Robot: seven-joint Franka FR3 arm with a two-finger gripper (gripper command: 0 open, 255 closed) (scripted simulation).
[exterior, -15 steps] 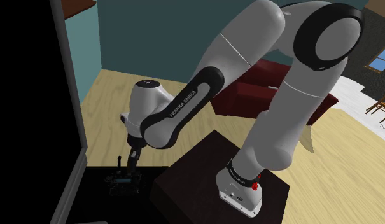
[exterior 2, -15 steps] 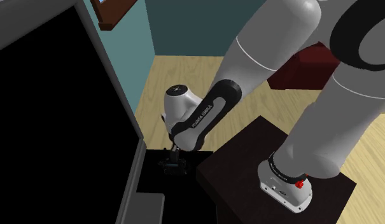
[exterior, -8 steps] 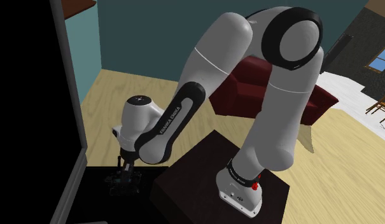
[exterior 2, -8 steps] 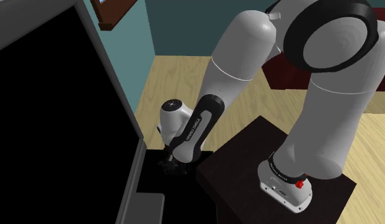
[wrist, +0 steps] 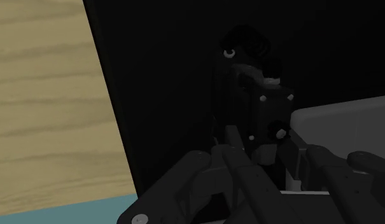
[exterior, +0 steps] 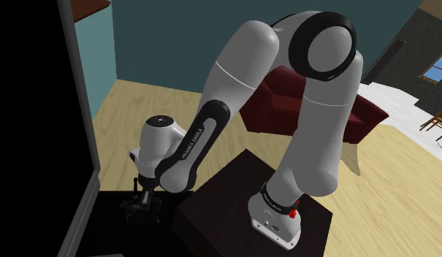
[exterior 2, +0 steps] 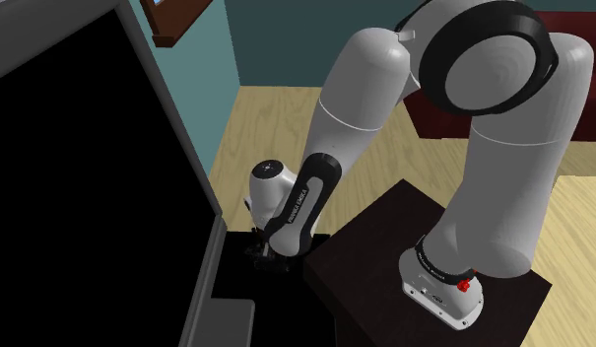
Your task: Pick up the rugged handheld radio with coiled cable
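The gripper [wrist: 262, 156] is hanging spread over the radio [wrist: 266, 113], its fingers [wrist: 237, 153] standing apart on either side of the dark body (whether they are already touching it is too murky to tell). Over the last second the arm [exterior: 241, 66] has been folding and sinking. In the shoulder view the wrist is sitting lower and closer to the bench [wrist: 165, 95] than it was a second ago. The last half second is adding only a small further drop. I am reading that as the descent nearly finishing: the radio is now bracketed, closing looks like the step in hand, and nothing is being lifted yet.

The radio is resting on the dark bench, just beside the stand [exterior: 234, 197] towards the shoulder view's lower left, with a grey slab [wrist: 350, 118] near it and the wooden floor [wrist: 44, 95] beyond the bench edge. Its long axis is apparently running straight away from the gripper, between the fingers and not across them. The far end is carrying a round dark lump, which I am taking for the coiled cable [wrist: 245, 46]. So the fingers are facing its long sides, which should suit a pinch across the width.
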